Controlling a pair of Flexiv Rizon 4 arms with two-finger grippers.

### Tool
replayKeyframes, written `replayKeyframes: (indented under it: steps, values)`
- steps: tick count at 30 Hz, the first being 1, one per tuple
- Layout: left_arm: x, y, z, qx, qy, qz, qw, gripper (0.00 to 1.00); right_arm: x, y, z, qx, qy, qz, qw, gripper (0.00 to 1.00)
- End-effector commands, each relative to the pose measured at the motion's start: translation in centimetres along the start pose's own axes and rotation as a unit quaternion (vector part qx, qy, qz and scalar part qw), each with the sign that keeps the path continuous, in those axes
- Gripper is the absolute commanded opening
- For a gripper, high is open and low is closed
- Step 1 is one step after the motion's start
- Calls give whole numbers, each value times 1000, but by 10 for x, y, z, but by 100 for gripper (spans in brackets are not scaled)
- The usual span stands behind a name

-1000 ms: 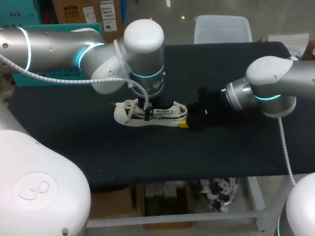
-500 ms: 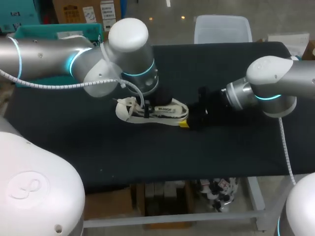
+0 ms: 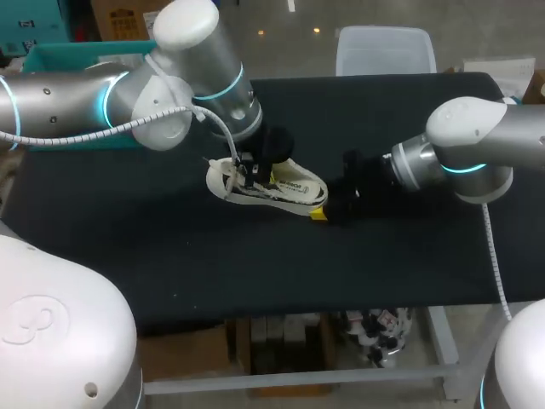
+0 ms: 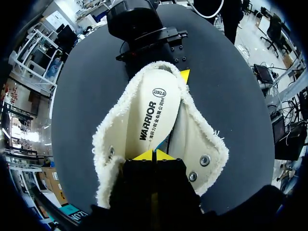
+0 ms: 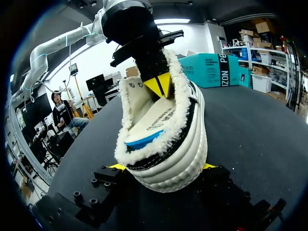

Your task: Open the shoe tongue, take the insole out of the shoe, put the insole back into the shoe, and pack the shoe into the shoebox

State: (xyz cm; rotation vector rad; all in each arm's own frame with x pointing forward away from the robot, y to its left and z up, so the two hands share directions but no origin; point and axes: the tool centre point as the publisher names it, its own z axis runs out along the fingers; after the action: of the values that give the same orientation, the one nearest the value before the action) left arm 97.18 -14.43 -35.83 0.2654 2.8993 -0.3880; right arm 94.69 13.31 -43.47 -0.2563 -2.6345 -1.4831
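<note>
The black table (image 3: pixel 409 256) fills the middle of the head view. My left arm (image 3: pixel 128 89) comes in from the upper left and my right arm (image 3: pixel 477 145) from the right edge, and they meet over the shoe (image 3: pixel 294 194) just above the frame's centre.

Over the last second the left arm has swung back toward the upper left corner. The shoe's toe end has been dragged with it, so the shoe now lies slanted, toe up-left and heel down-right.

The right gripper (image 3: pixel 328 209) is clamped on the heel. In its own wrist view a yellow tip shows on each side of the sole, pressed against it.

The left gripper (image 4: pixel 154 155) is pinched tight on the middle of the insole (image 4: pixel 151 110), its two tips closed together. Seen from the right wrist, the insole stands tilted inside the fleecy opening, its blue underside showing at the heel end.

I judge the insole is coming loose but is not yet out: its front still sits within the shoe. Because the shoe follows the pull, the heel hold matters. Returning the insole and boxing the shoe remain undone.
</note>
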Motion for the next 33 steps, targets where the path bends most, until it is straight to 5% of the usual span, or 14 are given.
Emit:
replayKeyframes:
  steps: [1,29,33]
  values:
    - [-3,-2,-4,21,16,6,1000,0,-2,-11,7,-2,5,0,1000,0]
    - [-10,-27,-47,169,73,57,981,0,-2,-11,7,-2,5,0,1000,0]
    - [-5,-35,-40,139,62,65,986,0,-2,-11,7,-2,5,0,1000,0]
